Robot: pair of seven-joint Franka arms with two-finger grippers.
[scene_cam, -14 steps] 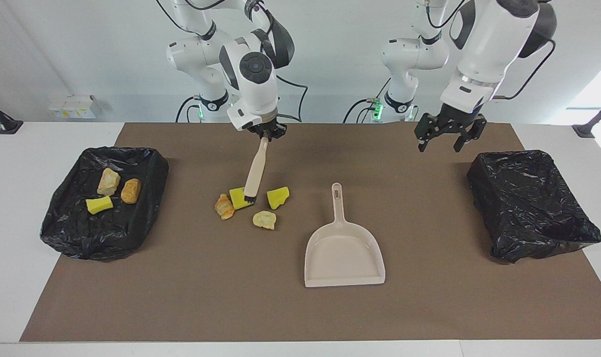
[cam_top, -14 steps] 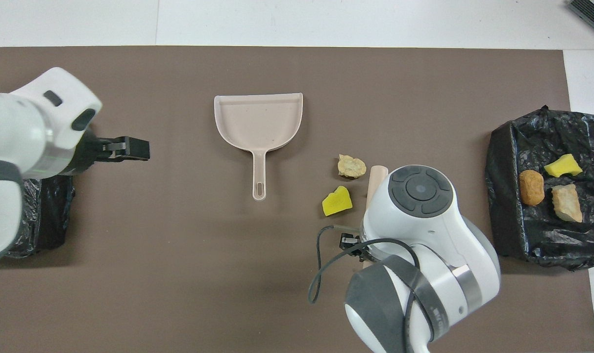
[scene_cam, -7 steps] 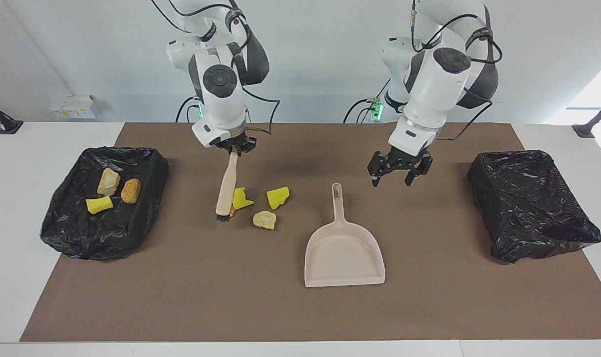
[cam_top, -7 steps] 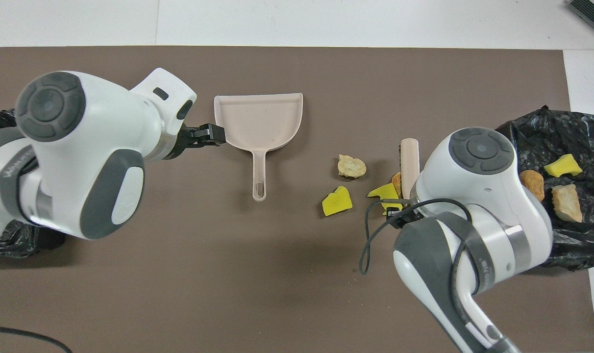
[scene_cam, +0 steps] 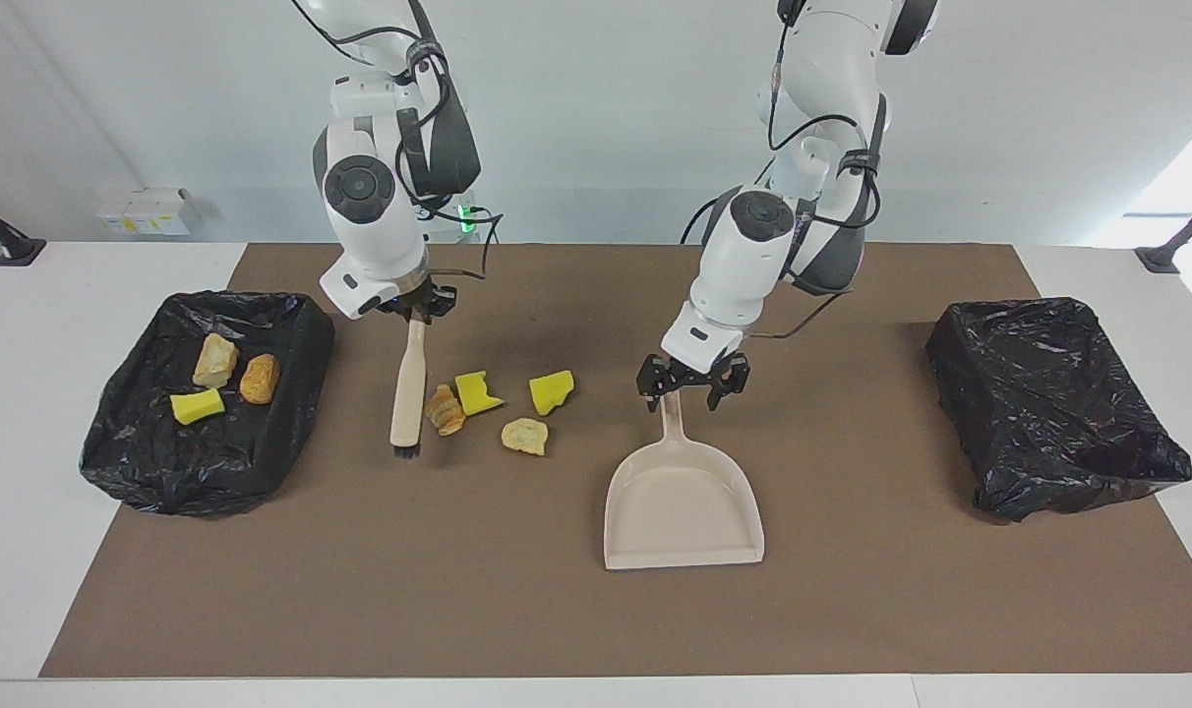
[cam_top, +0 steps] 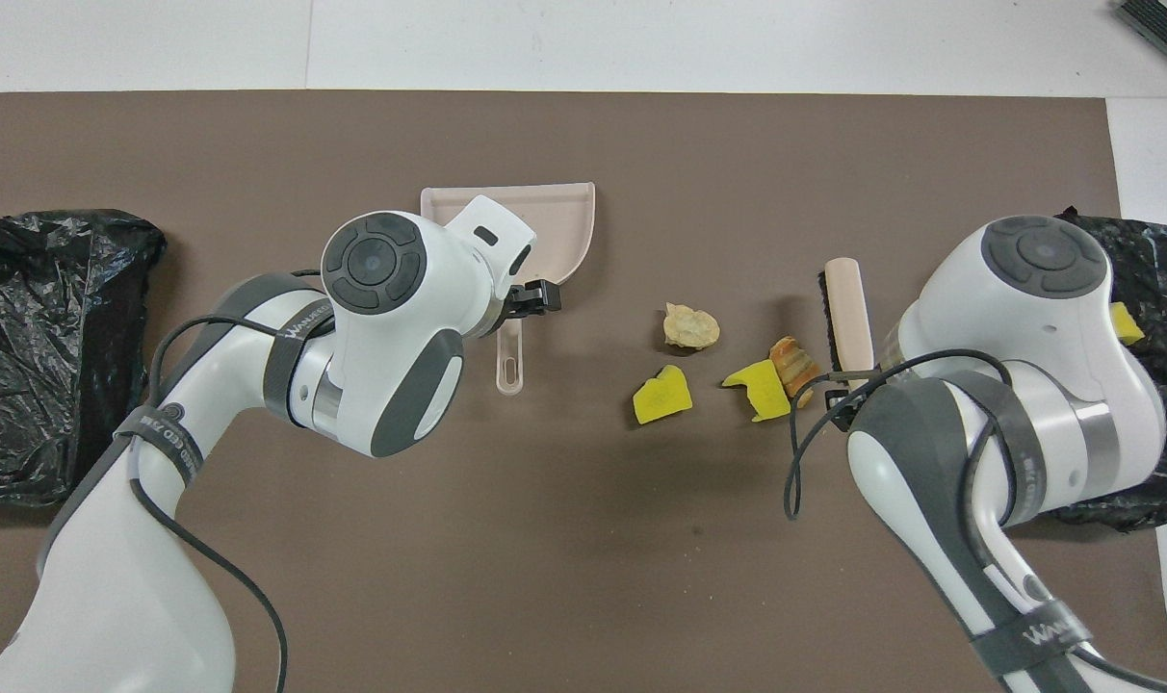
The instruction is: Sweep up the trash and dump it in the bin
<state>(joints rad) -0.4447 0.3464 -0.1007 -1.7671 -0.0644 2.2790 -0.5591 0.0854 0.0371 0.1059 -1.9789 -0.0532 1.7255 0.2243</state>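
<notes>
The brush (scene_cam: 408, 393) is gripped by the right gripper (scene_cam: 417, 307) beside four loose trash scraps (scene_cam: 498, 403); three lie in a bin (scene_cam: 291, 324). The left gripper (scene_cam: 692, 385) is spread wide over the dustpan (scene_cam: 683, 501) handle. A misjudged descent risks skidding the pan.

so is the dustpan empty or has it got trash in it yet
Empty. The dustpan shows a bare beige tray in the facing view, and four trash scraps lie on the mat beside it, toward the right arm's end.

Left gripper (scene_cam: 692, 383) swung over the dustpan (scene_cam: 683, 501) handle; brush (scene_cam: 407, 393) shifted binward.
</notes>
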